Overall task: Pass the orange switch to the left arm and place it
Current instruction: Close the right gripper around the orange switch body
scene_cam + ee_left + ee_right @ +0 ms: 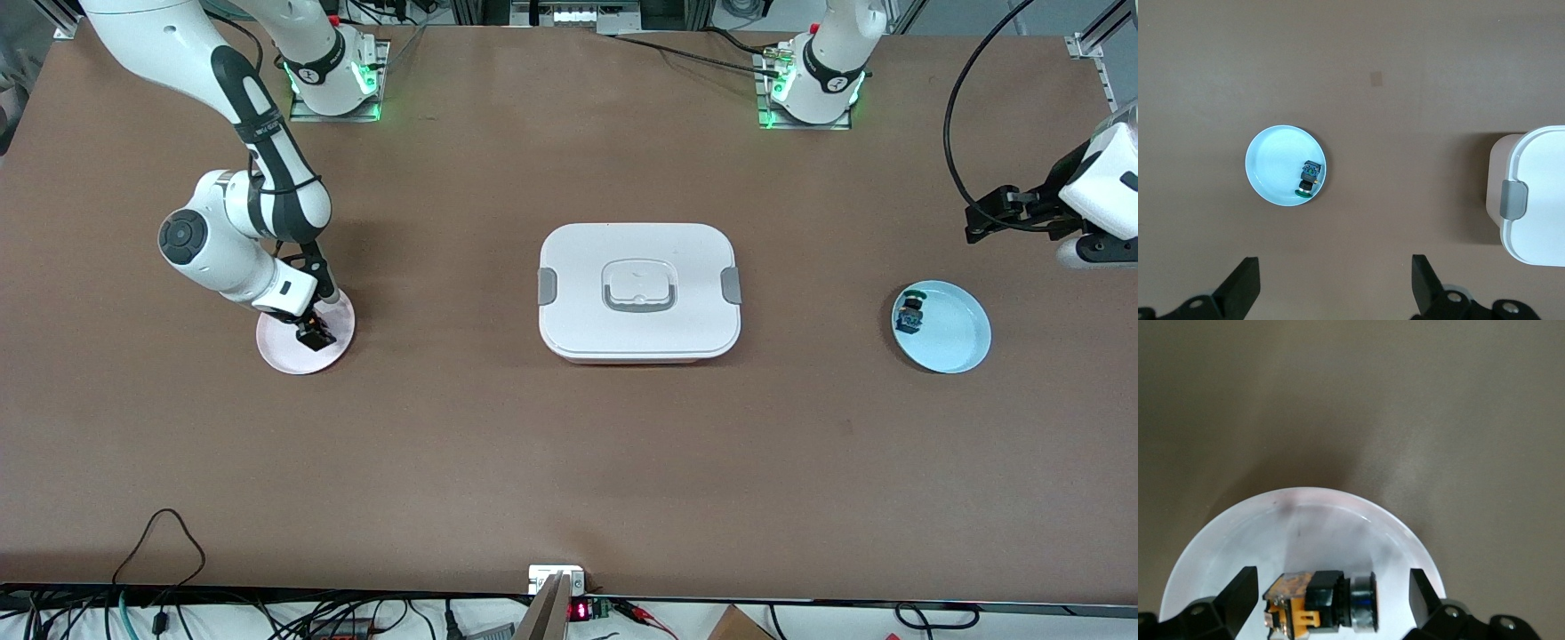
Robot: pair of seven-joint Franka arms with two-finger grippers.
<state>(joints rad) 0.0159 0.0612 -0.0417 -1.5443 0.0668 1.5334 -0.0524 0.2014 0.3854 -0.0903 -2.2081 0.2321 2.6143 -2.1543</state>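
The right gripper (pixel 316 331) hangs low over the pink plate (pixel 277 351) at the right arm's end of the table, fingers spread either side of the orange switch (pixel 1318 610), which lies on its side in the plate, not yet grasped. The left gripper (pixel 978 222), also open, waits above the table near the blue plate (pixel 965 347) holding a green-capped switch (pixel 910 311). The whole transfer remains. The white box (pixel 638 292) sits between the plates, with bare table all round it.
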